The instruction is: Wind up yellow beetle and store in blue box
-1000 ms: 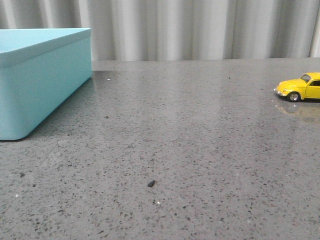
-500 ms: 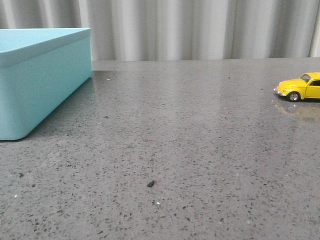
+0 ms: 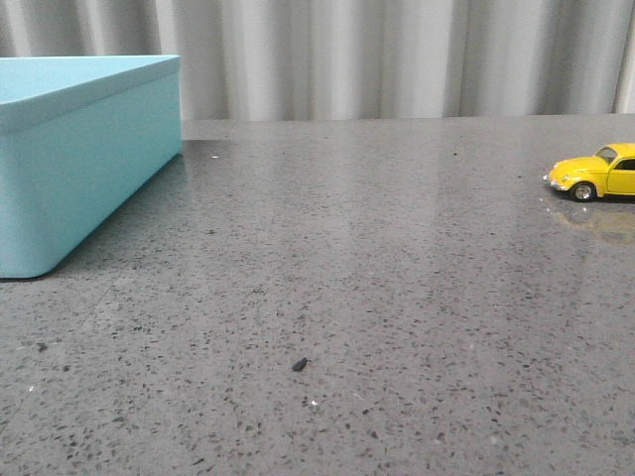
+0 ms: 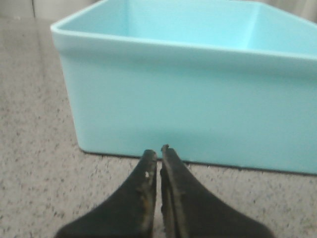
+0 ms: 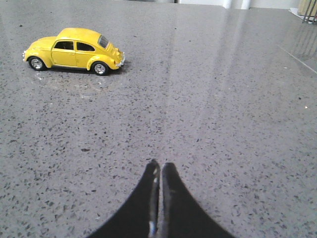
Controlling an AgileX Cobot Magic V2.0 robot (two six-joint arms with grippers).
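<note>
A grey speckled stone table (image 3: 377,258) fills most of the front view, running back to a wall of pale pleated curtain (image 3: 397,55) across the top of the frame. The blue box (image 3: 69,159) sits at the upper left of that frame, cut off by the left edge, its rim open to the top and one rounded corner turned toward the camera. The left wrist view shows the same box (image 4: 198,104) close up, with its smooth outer wall and part of the pale inside visible. The left gripper (image 4: 159,156) hangs low over the table just in front of that wall, its two dark fingers pressed nearly together with only a thin slit between them and nothing held. The right gripper (image 5: 160,171) is likewise closed up tight and empty above bare table. The yellow beetle (image 3: 595,172) stands on its wheels at the right edge of the front frame, well apart from the box; in the right wrist view the car (image 5: 74,50) is at the upper left, side-on. A small dark speck (image 3: 300,365) lies at the lower middle of the table.
</note>
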